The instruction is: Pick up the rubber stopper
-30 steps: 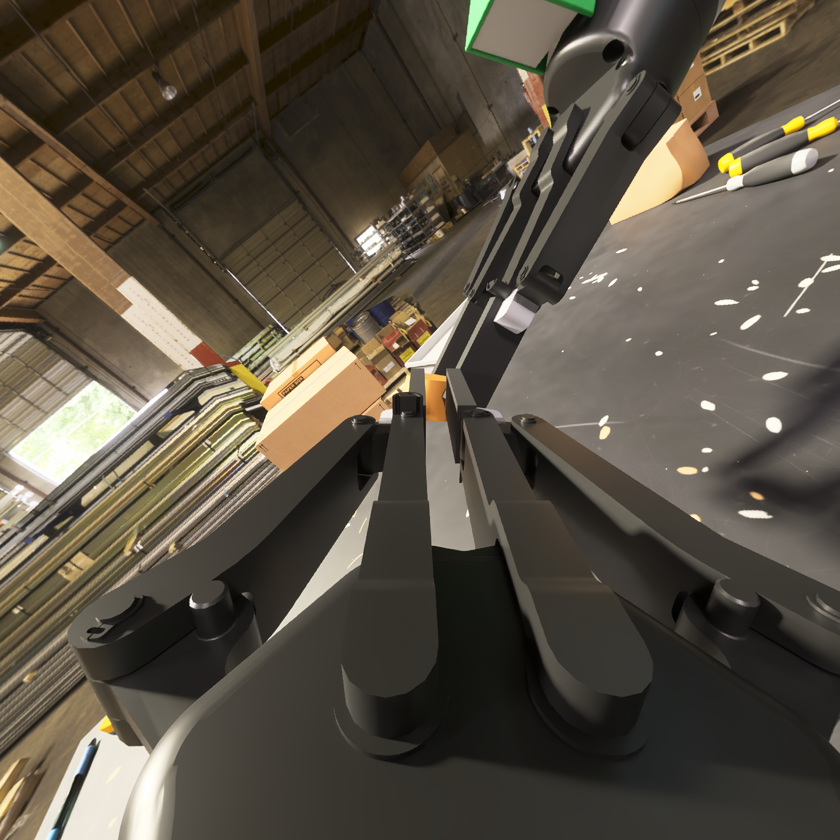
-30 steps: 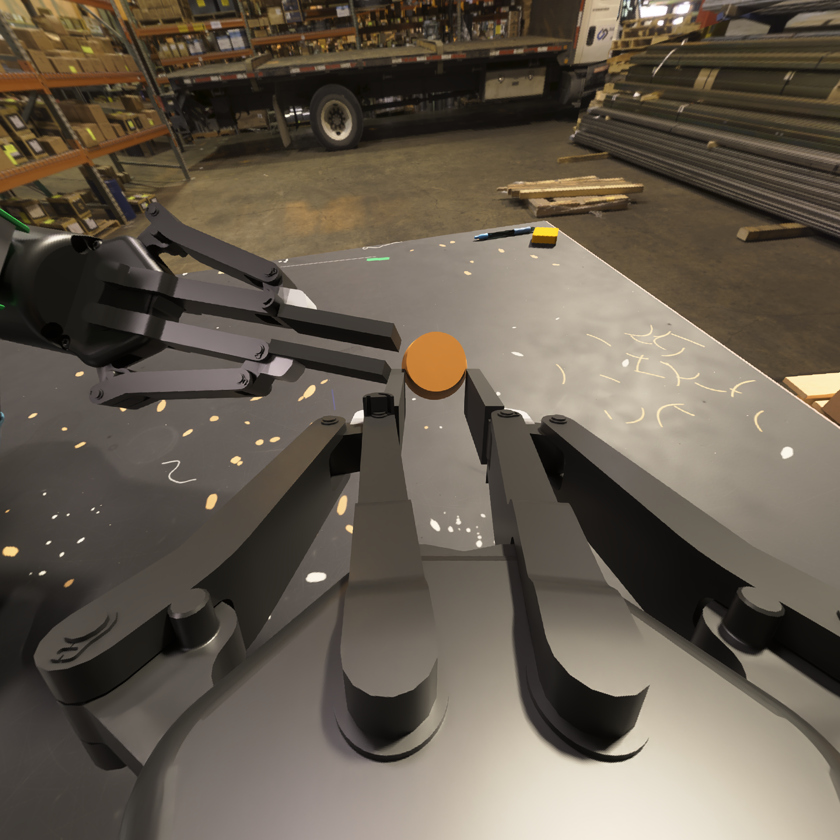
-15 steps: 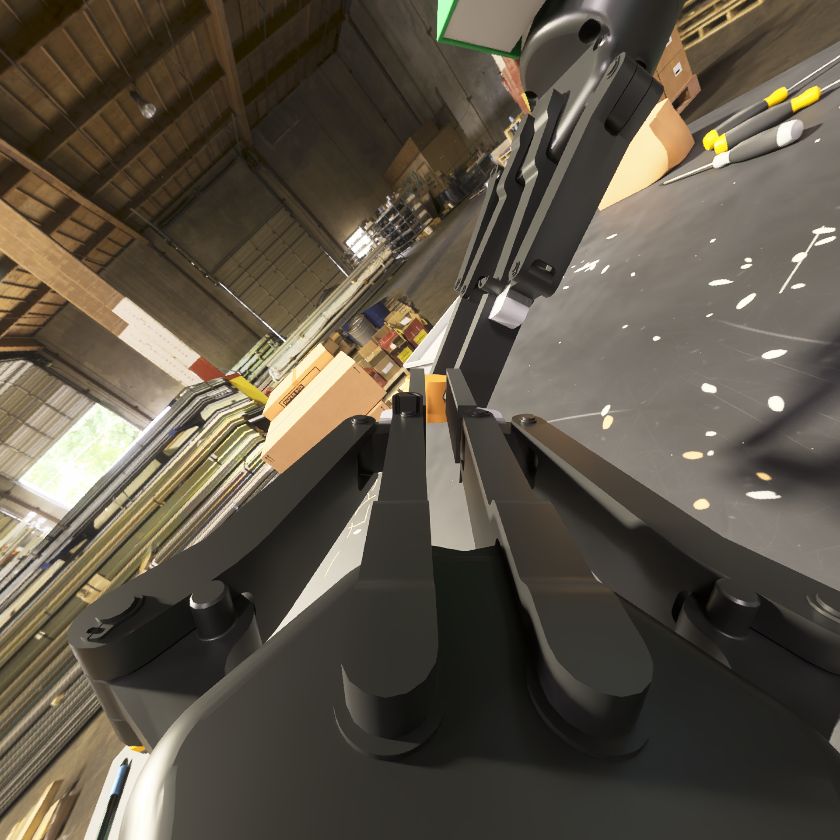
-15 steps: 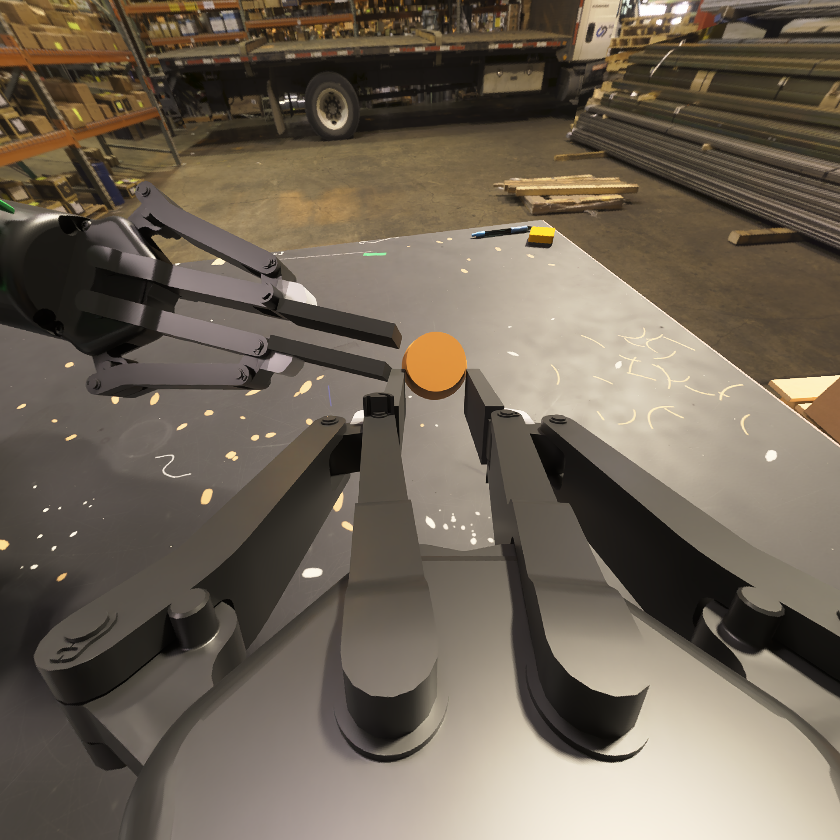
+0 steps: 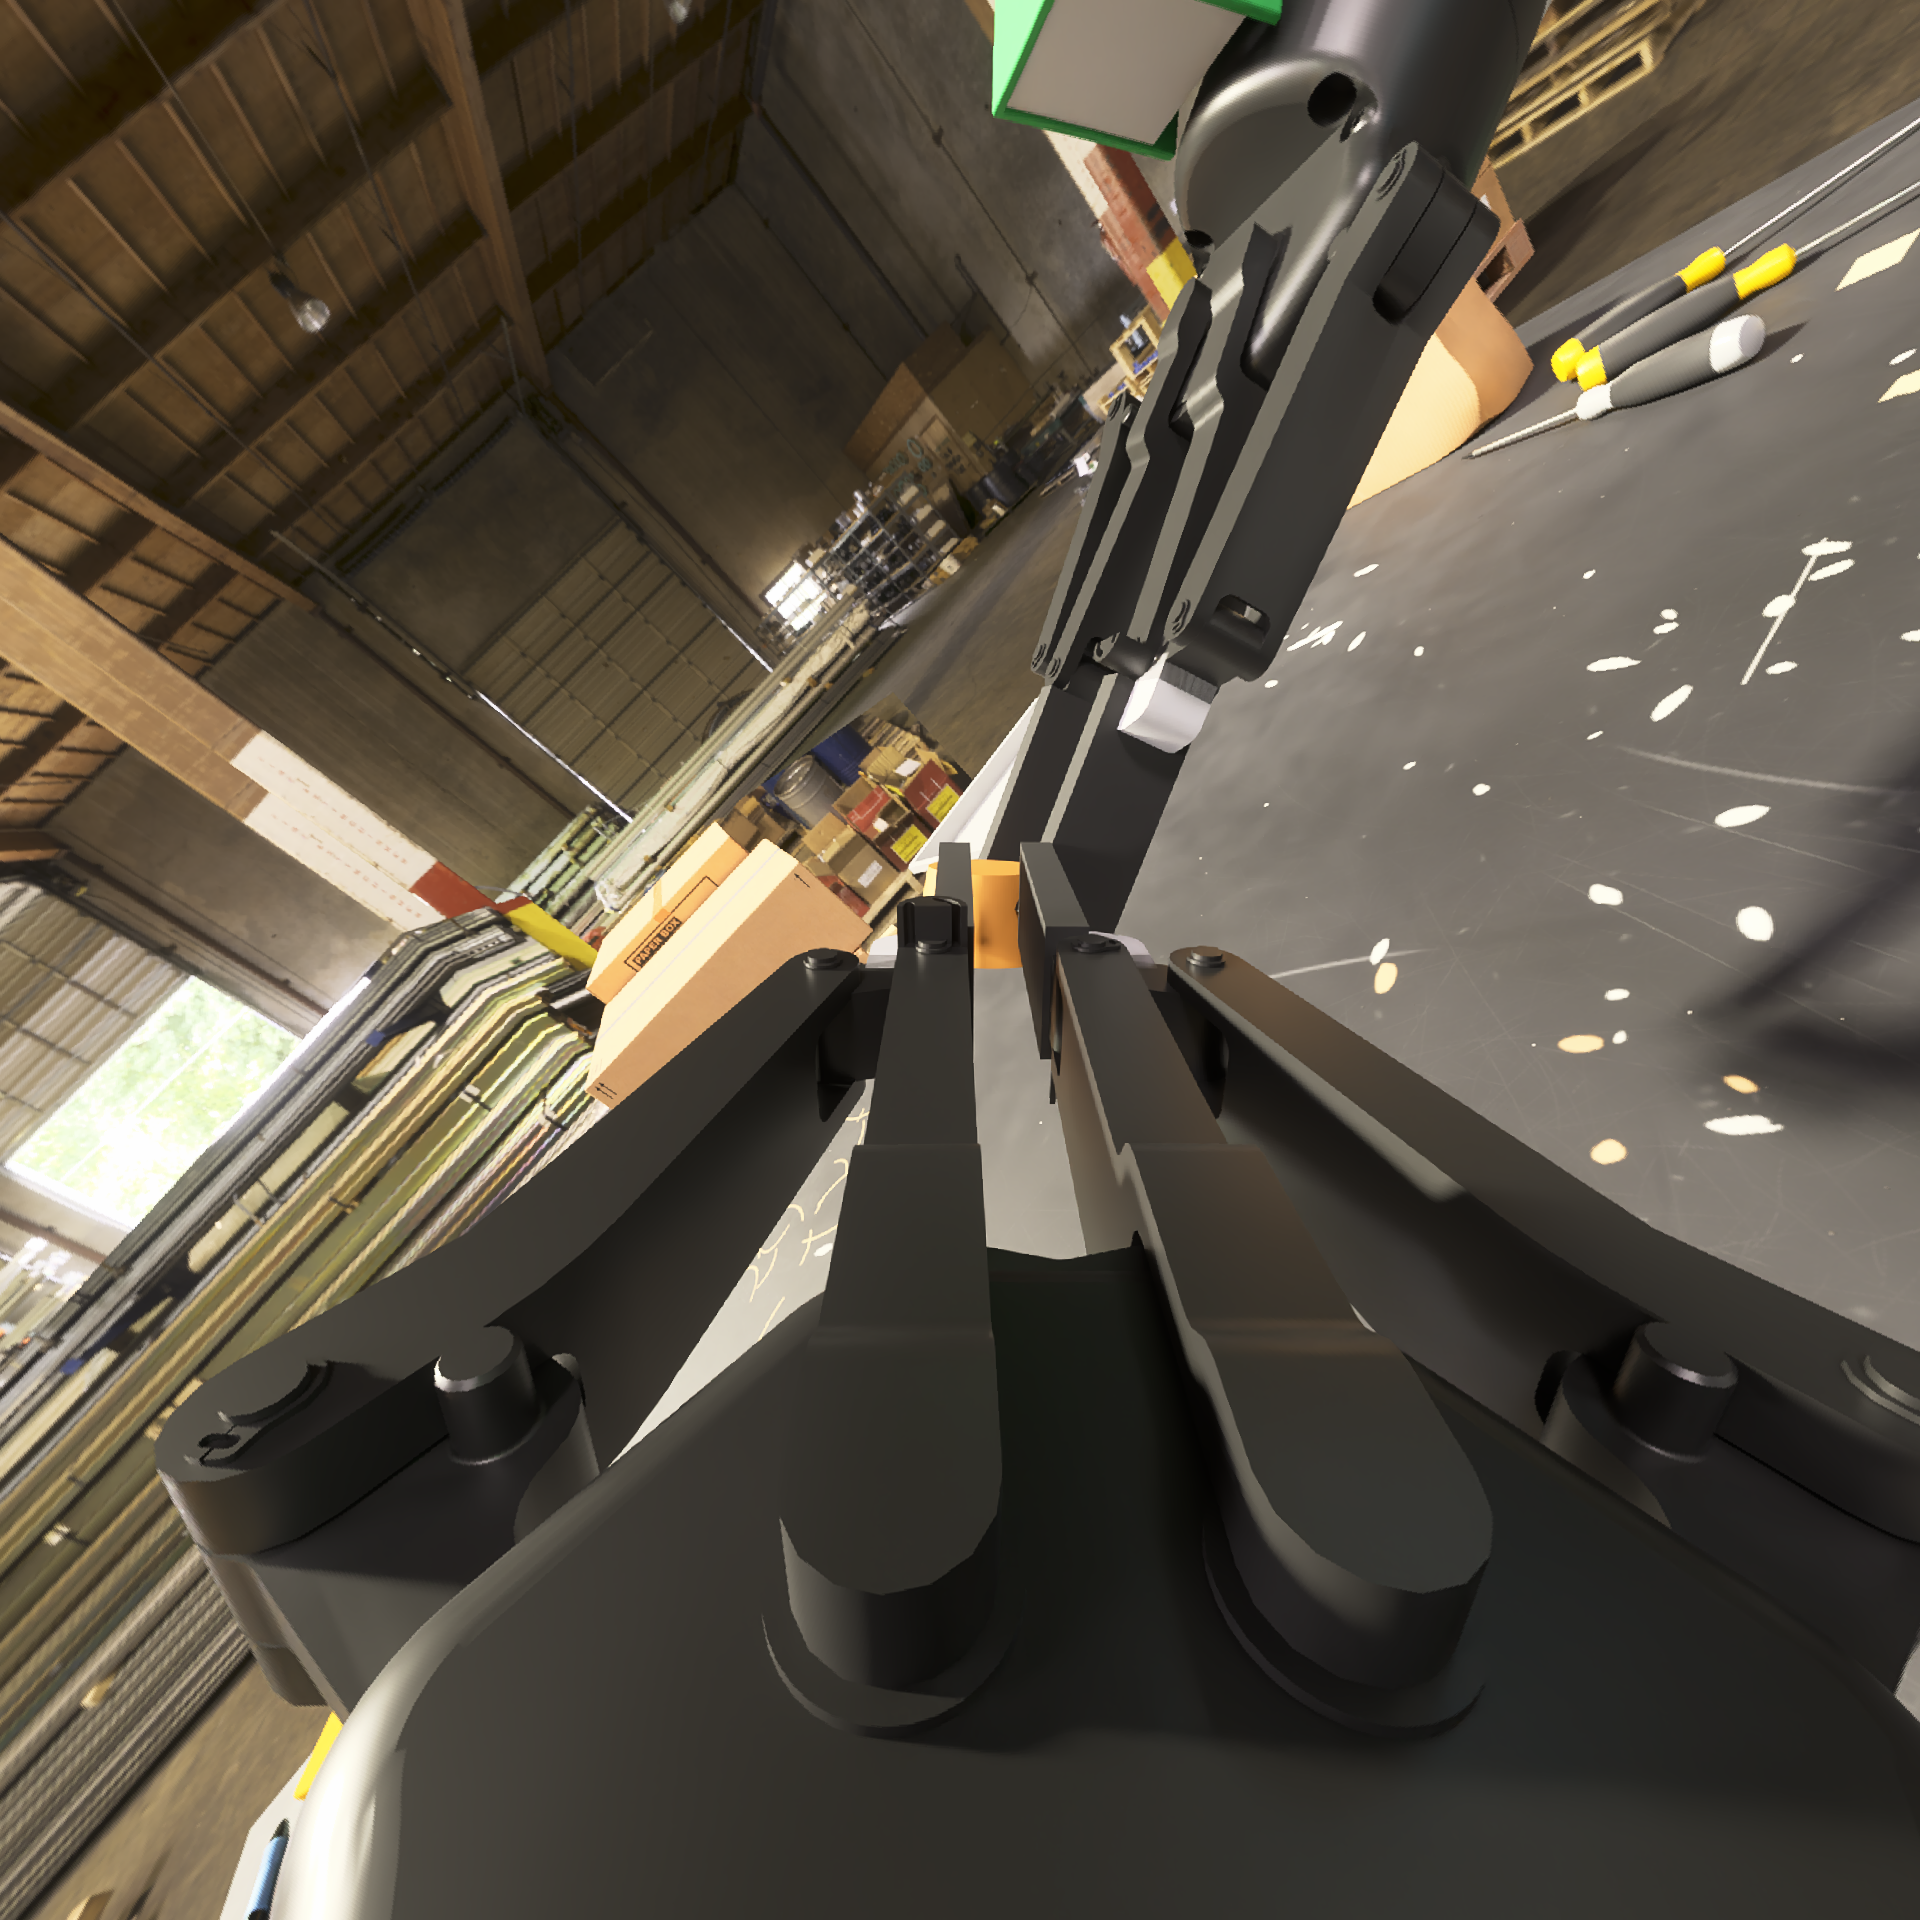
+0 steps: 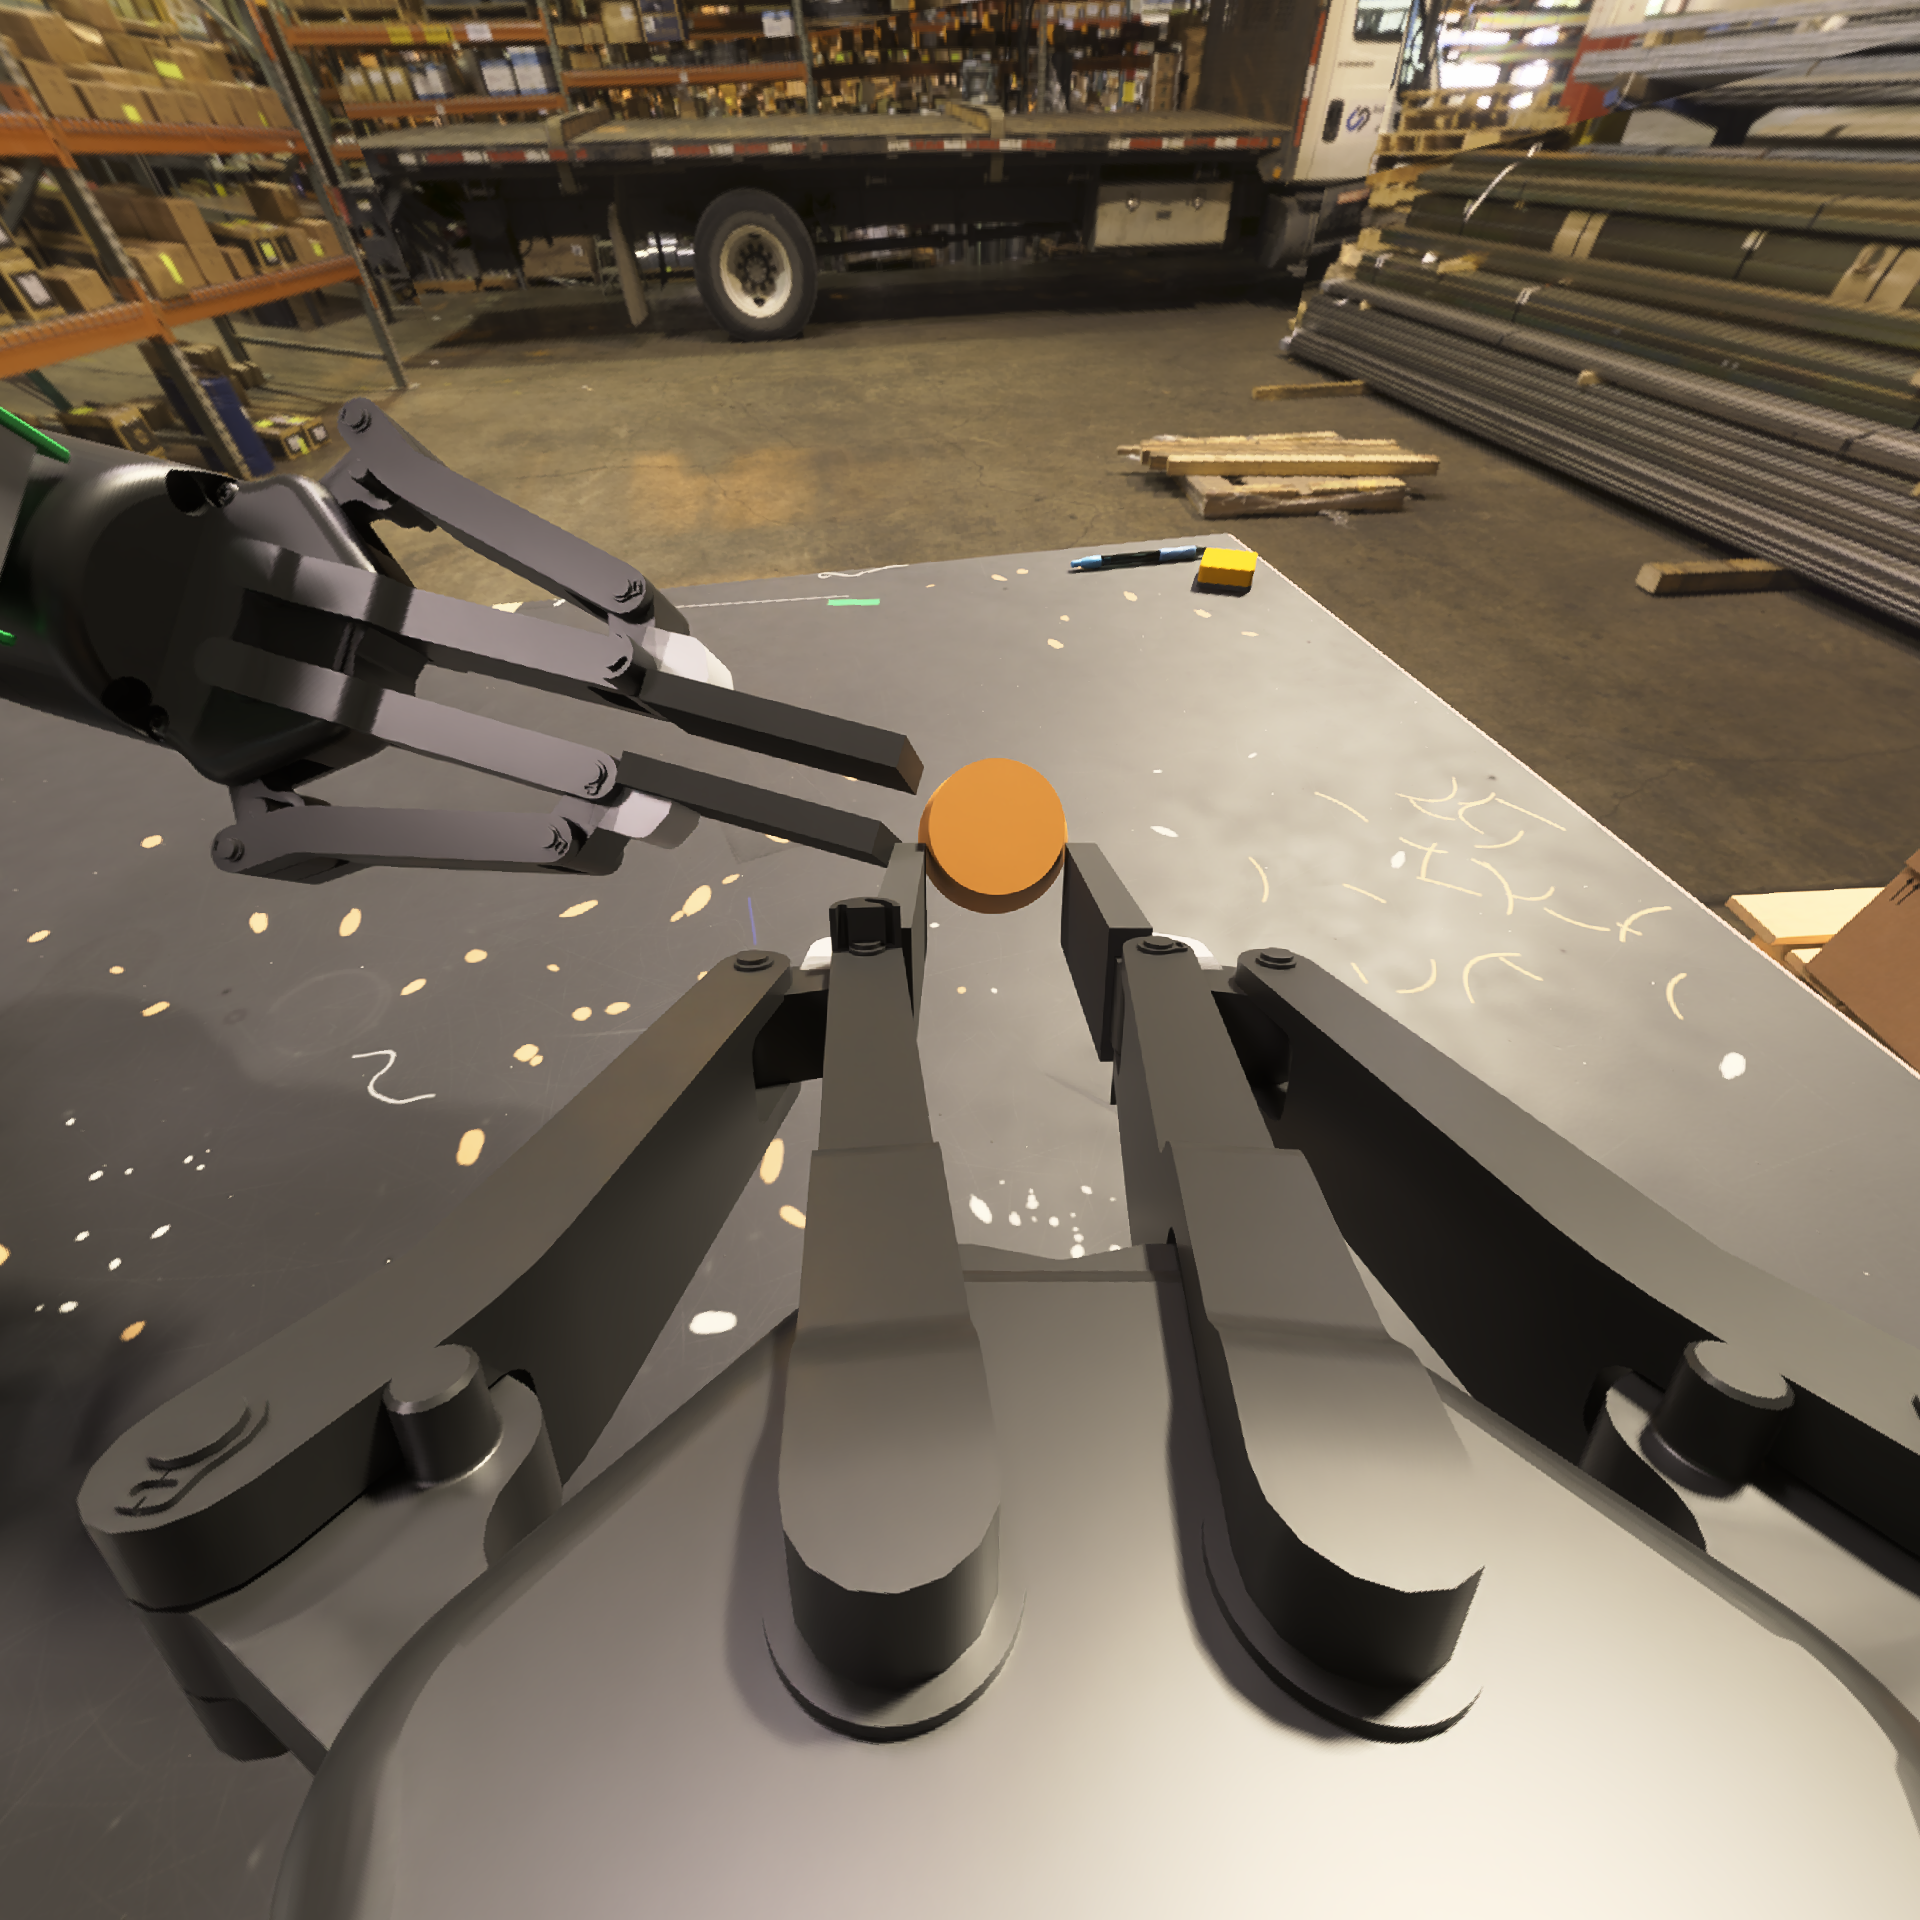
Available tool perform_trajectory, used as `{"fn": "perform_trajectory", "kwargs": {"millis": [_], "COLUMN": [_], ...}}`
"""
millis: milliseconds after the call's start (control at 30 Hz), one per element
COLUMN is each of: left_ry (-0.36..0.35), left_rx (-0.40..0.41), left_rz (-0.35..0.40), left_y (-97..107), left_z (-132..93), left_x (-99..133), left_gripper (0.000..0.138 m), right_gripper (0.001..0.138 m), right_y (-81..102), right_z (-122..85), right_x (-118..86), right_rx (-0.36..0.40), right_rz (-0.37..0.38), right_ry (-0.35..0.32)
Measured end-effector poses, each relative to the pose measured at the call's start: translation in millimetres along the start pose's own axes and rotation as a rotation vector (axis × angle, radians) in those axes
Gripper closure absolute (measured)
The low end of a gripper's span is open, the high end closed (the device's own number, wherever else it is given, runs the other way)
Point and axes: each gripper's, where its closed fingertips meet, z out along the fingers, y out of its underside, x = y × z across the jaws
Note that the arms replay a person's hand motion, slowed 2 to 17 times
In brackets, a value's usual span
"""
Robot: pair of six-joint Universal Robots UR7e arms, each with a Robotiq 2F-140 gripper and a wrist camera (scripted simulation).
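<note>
The orange rubber stopper (image 6: 992, 831) is pinched between the fingertips of my right gripper (image 6: 992, 883), above the dark table (image 6: 1351, 727). My left gripper (image 6: 899, 810) reaches in from the left. Its jaws stand close together with a narrow gap, and their tips end right at the stopper's left edge. In the left wrist view the stopper (image 5: 995, 914) fills the gap at the tips of my left gripper (image 5: 995, 883), and the right gripper's finger (image 5: 1081, 769) comes down to it from above. I cannot tell whether the left fingers press on the stopper.
A pen (image 6: 1132, 559) and a yellow block (image 6: 1226, 569) lie at the table's far corner. Screwdrivers (image 5: 1662, 343) and a tan box (image 5: 1455, 395) lie beyond the right gripper in the left wrist view. The table edge (image 6: 1558, 810) runs along the right.
The stopper stays between the right fingertips. The left gripper's body has swung a little about its tips, and the table has shifted slightly in both views.
</note>
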Motion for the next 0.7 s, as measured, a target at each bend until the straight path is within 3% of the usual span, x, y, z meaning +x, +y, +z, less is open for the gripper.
{"fn": "perform_trajectory", "kwargs": {"millis": [333, 700], "left_ry": [-0.056, -0.103], "left_rx": [0.030, 0.059], "left_rz": [0.037, 0.001], "left_y": [-5.1, -7.3], "left_z": [-3.4, -5.7], "left_x": [-4.3, -5.2], "left_gripper": [0.126, 0.126], "right_gripper": [0.104, 0.104], "right_y": [-7.1, -11.3], "right_z": [-1.1, -1.9], "right_x": [-1.8, -3.6], "right_rx": [0.042, 0.056], "right_rz": [0.009, 0.041], "right_ry": [-0.001, -0.008]}}
